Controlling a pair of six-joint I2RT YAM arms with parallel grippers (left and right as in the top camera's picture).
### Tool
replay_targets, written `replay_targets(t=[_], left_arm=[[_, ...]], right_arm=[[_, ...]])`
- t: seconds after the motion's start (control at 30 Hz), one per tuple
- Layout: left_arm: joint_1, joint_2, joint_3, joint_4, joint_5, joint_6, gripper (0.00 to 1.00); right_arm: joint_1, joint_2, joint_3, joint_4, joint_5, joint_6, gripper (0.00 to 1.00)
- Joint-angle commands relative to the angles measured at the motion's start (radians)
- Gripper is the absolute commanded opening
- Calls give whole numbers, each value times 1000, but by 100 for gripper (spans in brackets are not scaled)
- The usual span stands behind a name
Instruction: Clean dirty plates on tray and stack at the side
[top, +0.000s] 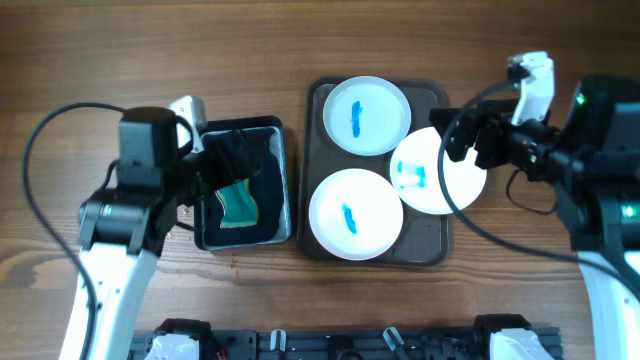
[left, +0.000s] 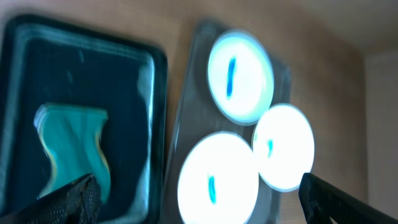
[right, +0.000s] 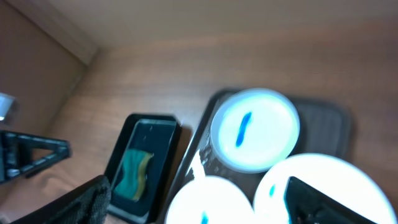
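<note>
Three white plates with blue smears lie on the dark tray (top: 428, 240): a far plate (top: 366, 115), a right plate (top: 437, 172) overhanging the tray's right edge, and a near plate (top: 355, 213). A teal and yellow sponge (top: 240, 206) lies in a dark bin (top: 284, 180) left of the tray. My left gripper (top: 232, 160) hangs open over the bin, above the sponge (left: 71, 143). My right gripper (top: 470, 138) is open and empty above the right plate's far edge (right: 329, 186).
The bin and the tray stand side by side on the wooden table, almost touching. Bare wood lies to the far left, at the back and to the right of the tray. A black rail runs along the table's front edge (top: 340, 340).
</note>
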Motion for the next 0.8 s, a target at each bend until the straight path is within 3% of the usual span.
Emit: replay_targets(t=[0.0, 0.03, 0.07, 0.1, 0.17, 0.2, 0.23, 0.27, 0.33, 0.4, 0.47, 0.57, 0.77], left_arm=[[-5, 82, 14, -74, 83, 8, 100], [-5, 99, 14, -88, 82, 11, 100], [-5, 136, 9, -142, 66, 55, 85], [-5, 154, 9, -163, 24, 39, 75], [-5, 214, 6, -239, -217, -106, 74], [-11, 264, -14, -245, -308, -156, 74], [-21, 307, -35, -216, -307, -155, 73], [-36, 349, -53, -185, -304, -155, 71], [-61, 427, -79, -128, -320, -155, 64], [-73, 515, -91, -76, -327, -155, 51], [-79, 600, -91, -55, -327, -156, 31], [-78, 695, -91, -24, -327, -155, 4], [-77, 694, -34, -67, -326, -154, 4]], right_arm=[[20, 40, 21, -108, -25, 40, 83], [37, 53, 21, -162, 0, 25, 80], [87, 80, 18, -251, 88, 30, 71], [119, 91, 6, -279, 124, 39, 68], [220, 107, -79, -297, 193, 100, 64], [254, 109, -131, -274, 224, 146, 65], [275, 113, -174, -247, 251, 203, 75], [279, 117, -207, -220, 259, 259, 100], [278, 125, -221, -196, 259, 270, 98], [279, 127, -221, -192, 257, 270, 93], [279, 127, -221, -193, 256, 261, 86], [279, 127, -221, -194, 259, 243, 83], [279, 127, -221, -183, 259, 245, 78]])
